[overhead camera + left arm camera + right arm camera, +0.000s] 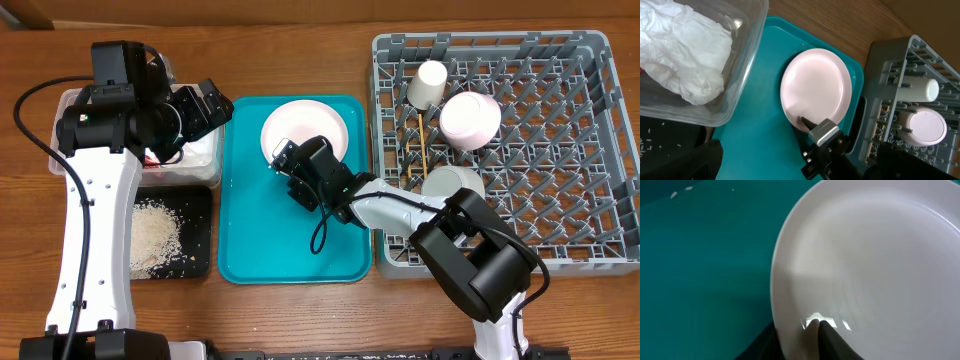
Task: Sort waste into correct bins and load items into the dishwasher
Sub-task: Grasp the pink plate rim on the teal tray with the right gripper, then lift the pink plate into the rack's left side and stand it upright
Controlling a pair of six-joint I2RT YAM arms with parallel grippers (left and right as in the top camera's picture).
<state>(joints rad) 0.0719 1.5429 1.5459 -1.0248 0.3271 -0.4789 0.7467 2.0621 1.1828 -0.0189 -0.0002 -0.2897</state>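
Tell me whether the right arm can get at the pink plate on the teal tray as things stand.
Probably yes. The right gripper sits at the rim of the pale pink plate, one finger lying over its edge, and nothing else on the teal tray blocks it.

Right arm [400, 210] outstretched, fingers [835, 342] low.

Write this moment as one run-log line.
right hand: straddling plate rim | plate: on teal tray | left hand: by clear tub | rack: cup, two bowls

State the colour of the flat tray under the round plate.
Teal; the rectangular plastic tray shows best in the overhead view.
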